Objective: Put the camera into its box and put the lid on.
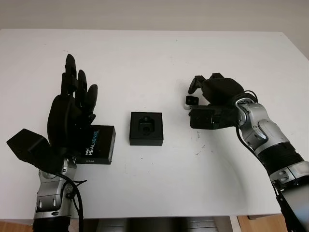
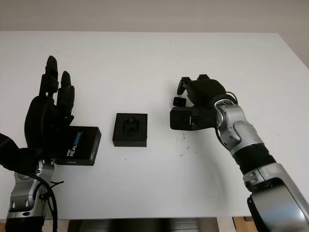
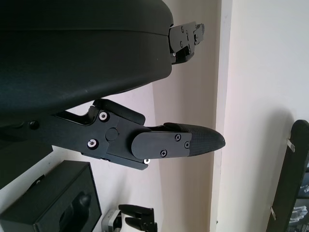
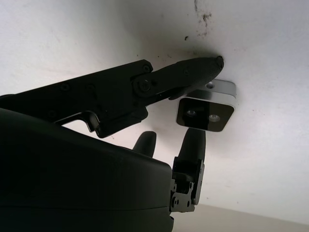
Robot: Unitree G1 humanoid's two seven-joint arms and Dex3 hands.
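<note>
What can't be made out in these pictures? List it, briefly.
- Black printed box lid: its left part, head views, behind the open left hand.
- Small silver camera: part of its body, head views, behind the right hand; grip unclear.
- Black open box: cut by the edge, left wrist view.

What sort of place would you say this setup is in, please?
Probably a lab or office test bench: a plain white table near a wall, holding only a camera, its open box and the lid between the two robot hands.
</note>
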